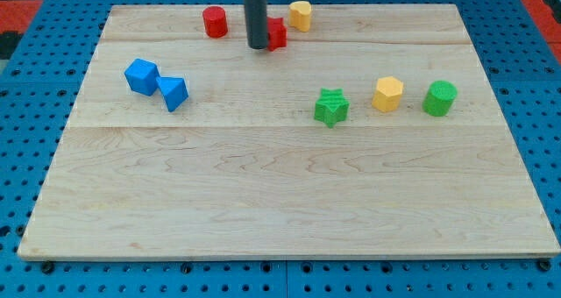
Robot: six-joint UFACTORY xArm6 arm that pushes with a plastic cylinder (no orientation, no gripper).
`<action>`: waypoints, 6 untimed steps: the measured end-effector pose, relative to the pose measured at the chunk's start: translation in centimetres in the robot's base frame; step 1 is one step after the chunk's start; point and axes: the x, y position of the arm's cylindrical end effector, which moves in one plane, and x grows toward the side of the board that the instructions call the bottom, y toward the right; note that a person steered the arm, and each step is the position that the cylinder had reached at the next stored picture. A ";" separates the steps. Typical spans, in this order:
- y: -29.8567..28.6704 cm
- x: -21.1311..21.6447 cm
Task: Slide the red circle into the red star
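The red circle [215,22] is a short red cylinder near the view's top, left of centre. The red star [277,34] sits to its right and is partly hidden behind the dark rod. My tip [258,46] rests on the board between them, touching or almost touching the star's left side, and about fifty pixels to the right of the red circle. The two red blocks are apart.
A yellow block [301,15] sits just up and right of the red star. A blue cube [141,75] and a blue block [173,93] touch at the left. A green star [331,107], yellow hexagon [388,94] and green cylinder [440,98] line up at the right.
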 end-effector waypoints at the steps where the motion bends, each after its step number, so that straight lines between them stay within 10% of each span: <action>1: -4.1 1.9; 3: -11.3 -7.5; 5: -9.1 -3.0; 6: -7.0 6.6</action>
